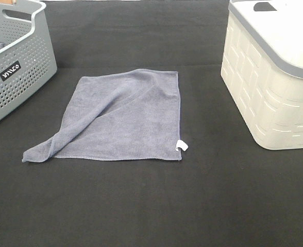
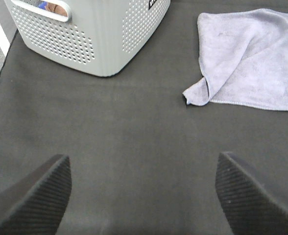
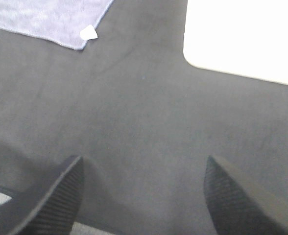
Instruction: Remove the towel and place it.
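Observation:
The towel (image 1: 123,116) is a slate-grey cloth lying spread on the black table between two baskets, with a fold running to its near left corner and a small white tag (image 1: 182,145) at its near right corner. The left wrist view shows the towel (image 2: 254,58) and its folded corner beyond my left gripper (image 2: 143,196), which is open over bare black cloth with nothing between its fingers. In the right wrist view the towel's tagged corner (image 3: 56,22) lies beyond my right gripper (image 3: 143,193), also open and empty. Neither gripper appears in the exterior high view.
A grey perforated basket (image 1: 17,67) stands at the back left, also seen as the grey basket (image 2: 95,34) in the left wrist view. A cream basket with a grey rim (image 1: 275,77) stands at the right; its wall (image 3: 242,39) shows white in the right wrist view.

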Robot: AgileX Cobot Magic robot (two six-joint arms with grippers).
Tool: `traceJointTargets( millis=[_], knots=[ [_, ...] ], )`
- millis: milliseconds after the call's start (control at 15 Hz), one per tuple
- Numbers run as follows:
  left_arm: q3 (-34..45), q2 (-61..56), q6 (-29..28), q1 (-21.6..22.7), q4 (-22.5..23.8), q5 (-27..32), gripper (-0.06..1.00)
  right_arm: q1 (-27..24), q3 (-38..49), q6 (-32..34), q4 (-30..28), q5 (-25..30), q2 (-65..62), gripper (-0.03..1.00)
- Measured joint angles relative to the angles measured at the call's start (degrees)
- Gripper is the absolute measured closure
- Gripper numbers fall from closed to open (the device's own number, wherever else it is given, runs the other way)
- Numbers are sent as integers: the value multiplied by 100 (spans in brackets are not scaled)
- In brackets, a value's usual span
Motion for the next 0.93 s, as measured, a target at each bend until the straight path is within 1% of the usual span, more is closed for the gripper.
traceJointTargets(
  millis=[267,467,600,733,933],
  knots=[
    [183,-6,0,0,-29,-481,19,0,6,-103,46,0,-539,28],
    [195,-6,17,0,-40,-613,19,0,6,-115,52,0,-951,28],
    [195,-6,235,0,-74,-630,19,0,6,-120,63,0,-1232,28],
    [241,-6,286,0,-86,-619,19,0,6,-126,63,0,-1490,28],
    [241,-6,350,0,-120,-619,19,0,6,-126,80,0,-1513,28]
  ],
)
